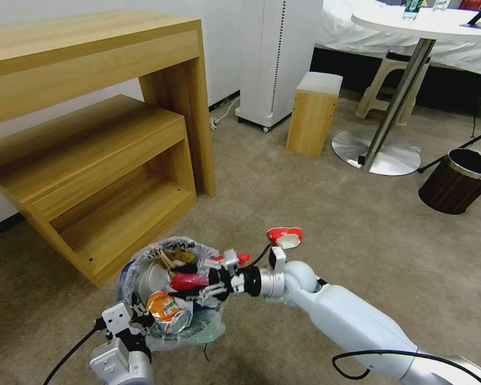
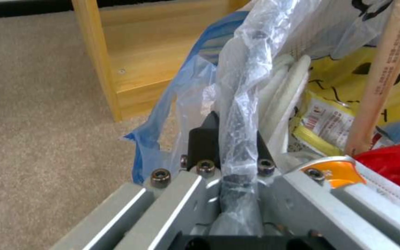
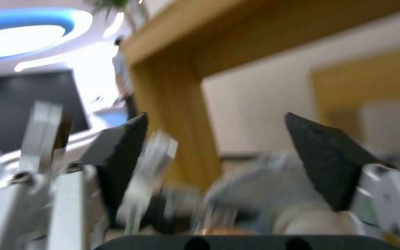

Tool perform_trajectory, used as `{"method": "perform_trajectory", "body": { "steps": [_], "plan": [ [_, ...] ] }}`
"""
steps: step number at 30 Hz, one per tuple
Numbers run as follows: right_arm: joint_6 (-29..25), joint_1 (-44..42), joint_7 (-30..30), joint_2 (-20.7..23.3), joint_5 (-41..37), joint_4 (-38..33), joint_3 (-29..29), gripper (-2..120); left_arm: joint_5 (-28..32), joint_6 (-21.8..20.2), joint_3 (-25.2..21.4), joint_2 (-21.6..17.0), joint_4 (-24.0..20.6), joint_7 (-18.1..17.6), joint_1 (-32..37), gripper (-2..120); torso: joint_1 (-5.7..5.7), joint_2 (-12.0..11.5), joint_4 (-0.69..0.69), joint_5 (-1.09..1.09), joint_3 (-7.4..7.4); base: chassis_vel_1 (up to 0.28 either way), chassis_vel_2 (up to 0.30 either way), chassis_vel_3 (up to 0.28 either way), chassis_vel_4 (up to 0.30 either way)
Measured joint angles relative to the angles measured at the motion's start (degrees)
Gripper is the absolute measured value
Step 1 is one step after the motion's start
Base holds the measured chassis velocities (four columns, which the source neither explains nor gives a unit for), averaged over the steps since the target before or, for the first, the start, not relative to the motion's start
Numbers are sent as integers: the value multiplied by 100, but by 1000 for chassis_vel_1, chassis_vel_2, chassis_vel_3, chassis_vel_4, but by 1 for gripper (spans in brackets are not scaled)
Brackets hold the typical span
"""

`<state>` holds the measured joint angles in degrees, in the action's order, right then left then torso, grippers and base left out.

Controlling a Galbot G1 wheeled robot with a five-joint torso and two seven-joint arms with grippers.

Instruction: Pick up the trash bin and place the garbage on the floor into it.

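Down on the beige carpet [image 1: 326, 214], just in front of the low wooden shelf unit [image 1: 91, 176], sits the trash bin [image 1: 129, 278], a small round blue one lined with a crinkly whitish plastic bag [image 1: 189, 247] that bears black print. It is heaped with litter: an orange drink can [image 1: 165, 309] near the front, a red wrapper [image 1: 189, 280] across the middle, something white [image 1: 150, 278] toward the back, and a wooden stick [image 2: 385, 76] standing in front of a yellow patch [image 2: 334, 74] of the bag.

The left gripper [image 1: 144, 321] is at the bin's near rim; in the left wrist view its jaws are pinched tight on the rim, with the bag film bunched up between them. The right gripper [image 1: 214, 278] reaches in from the right and hangs over the heap, level with the red wrapper; the right wrist view shows its dark fingertips [image 3: 126, 149] spread wide with nothing between them.

A red-white paper cup [image 1: 285, 236] lies on its side on the carpet just beyond the right wrist, apart from the bin. Farther off to the right stands a dark brown bin with a metal rim [image 1: 457, 182], near the round base of a white table [image 1: 377, 152]. A small wooden stool [image 1: 312, 112] and a tall white appliance [image 1: 278, 59] stand behind, by the wall.
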<state>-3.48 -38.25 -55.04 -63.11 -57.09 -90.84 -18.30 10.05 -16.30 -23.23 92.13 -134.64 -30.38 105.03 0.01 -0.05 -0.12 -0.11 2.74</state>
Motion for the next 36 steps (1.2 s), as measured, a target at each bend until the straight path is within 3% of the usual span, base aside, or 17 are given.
{"method": "perform_trajectory", "body": {
  "steps": [2,3,5,10,13,15,17,18,21,23,26,30,36],
  "plan": [
    [-119,-121,399,39,-209,-248,452,92,74,-31,-41,0,33,0,-36,0,0,0,1,-1,0,0,0,0,0],
    [-119,-121,399,39,-209,-248,452,92,74,-31,-41,0,33,0,-36,0,0,0,1,-1,0,0,0,0,0],
    [-275,-321,860,86,-299,-405,1016,99,171,-73,-62,0,54,0,-58,0,0,0,0,0,0,0,0,0,0],
    [-626,-731,1605,205,-250,-630,1780,100,302,-123,-97,0,65,-3,-76,0,0,0,0,1,0,0,0,0,0],
    [-794,-1535,2589,400,198,-1112,2915,100,387,-169,-147,0,41,-3,-103,0,0,0,-1,0,0,0,0,0,0],
    [-794,-1603,2632,407,237,-1153,3014,100,394,-172,-150,0,34,-3,-107,0,0,0,0,0,0,0,0,0,0],
    [-820,-2198,2802,392,602,-1431,3928,100,442,-200,-162,0,-61,4,-128,0,0,0,-1,0,0,0,0,0,0],
    [-820,-2198,2802,392,602,-1431,3928,100,442,-200,-162,0,-61,4,-128,0,0,0,-1,0,0,0,0,0,0],
    [-940,-2852,2815,179,1076,-1634,4873,100,451,-209,-174,0,-166,6,-108,0,0,0,-1,0,-1,0,0,0,0],
    [-954,-2948,2816,133,1128,-1656,4996,100,451,-209,-173,0,-182,9,-106,0,0,0,-1,0,-1,0,0,0,0],
    [-1102,-3594,2882,-335,1573,-1761,5718,100,450,-209,-160,0,-240,15,-122,0,0,0,-2,0,-1,0,0,0,0],
    [-1215,-3966,2835,-658,1874,-1724,6103,100,437,-199,-129,0,-284,18,-115,0,0,0,-1,0,0,0,0,0,0],
    [-1329,-4190,2786,-752,1893,-1745,6247,100,421,-187,-120,0,-343,19,-73,0,0,0,0,-1,-1,0,0,0,0]
  ]
}}
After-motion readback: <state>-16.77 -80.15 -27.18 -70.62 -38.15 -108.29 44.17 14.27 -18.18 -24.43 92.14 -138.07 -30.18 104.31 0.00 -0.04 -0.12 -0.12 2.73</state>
